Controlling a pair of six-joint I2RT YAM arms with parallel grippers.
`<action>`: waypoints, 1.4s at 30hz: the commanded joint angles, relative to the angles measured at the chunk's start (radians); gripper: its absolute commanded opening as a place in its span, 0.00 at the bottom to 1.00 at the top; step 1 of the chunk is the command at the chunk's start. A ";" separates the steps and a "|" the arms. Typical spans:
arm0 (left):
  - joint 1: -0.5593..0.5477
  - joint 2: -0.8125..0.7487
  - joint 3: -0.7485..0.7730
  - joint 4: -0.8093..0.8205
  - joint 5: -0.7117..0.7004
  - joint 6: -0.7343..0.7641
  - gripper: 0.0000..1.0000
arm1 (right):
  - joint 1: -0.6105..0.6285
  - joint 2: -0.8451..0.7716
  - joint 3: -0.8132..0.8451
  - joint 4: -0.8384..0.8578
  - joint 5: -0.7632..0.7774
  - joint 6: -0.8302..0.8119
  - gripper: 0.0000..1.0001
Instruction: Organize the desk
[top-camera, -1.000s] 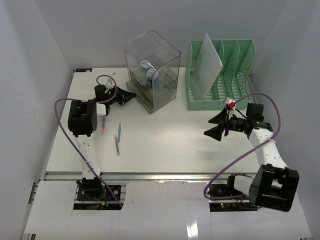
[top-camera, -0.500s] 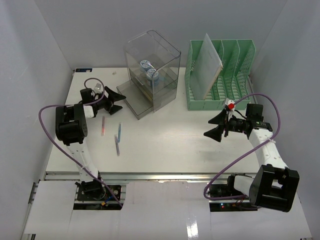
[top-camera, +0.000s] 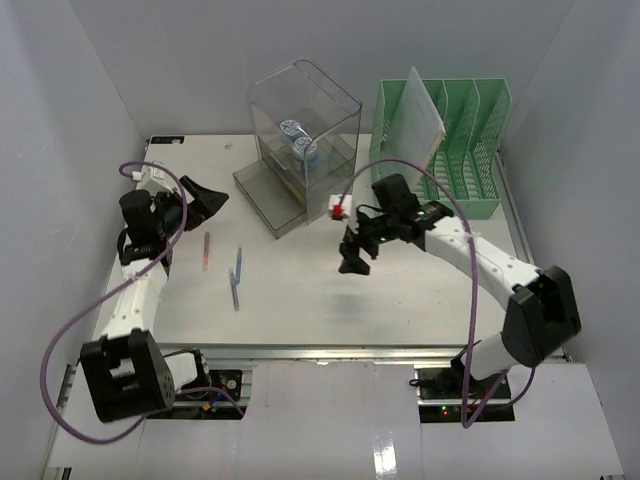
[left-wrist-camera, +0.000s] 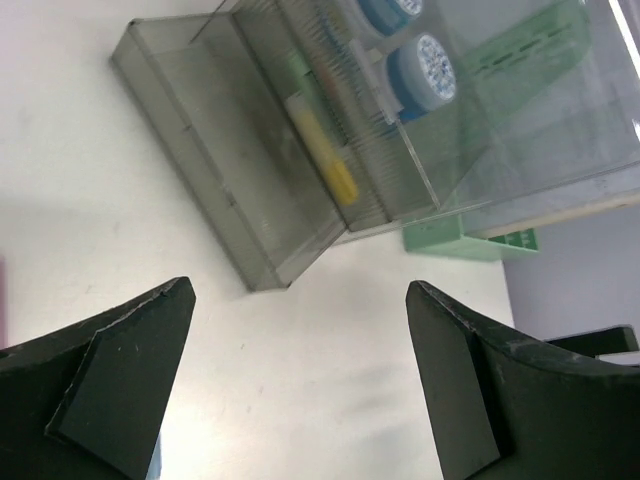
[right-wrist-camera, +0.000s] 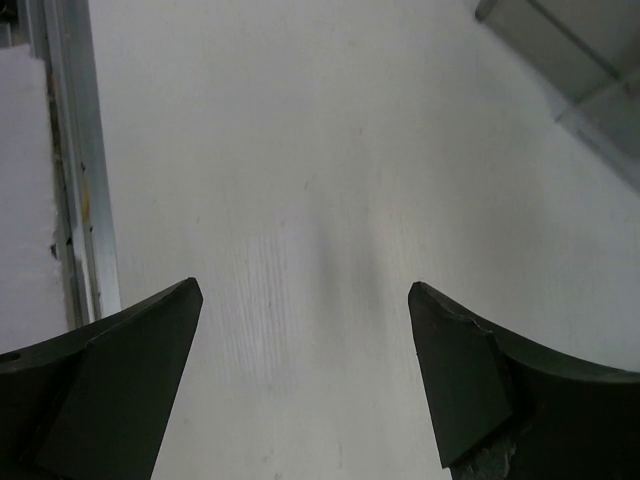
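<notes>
While the desk (top-camera: 420, 300) spreads open between its front rail and the drawer (top-camera: 258, 195), the right gripper (top-camera: 352, 252) — fingers wide, holding nothing — has swung in from the right edge to its middle; the left gripper (top-camera: 207, 197), equally wide, has backed leftward off the drawer.

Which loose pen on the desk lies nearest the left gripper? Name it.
The red pen, leftmost of the three. The two blue pens lie farther right, toward the front edge of the desk, farther from the left gripper.
</notes>
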 joint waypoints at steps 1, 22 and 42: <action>0.030 -0.258 -0.165 -0.239 -0.247 0.055 0.98 | 0.217 0.200 0.216 0.080 0.284 0.209 0.95; 0.022 -0.915 -0.180 -0.685 -0.507 -0.036 0.98 | 0.436 0.940 0.957 0.216 0.769 1.005 0.77; -0.004 -0.956 -0.183 -0.696 -0.505 -0.039 0.98 | 0.457 1.046 0.981 0.308 0.896 1.042 0.63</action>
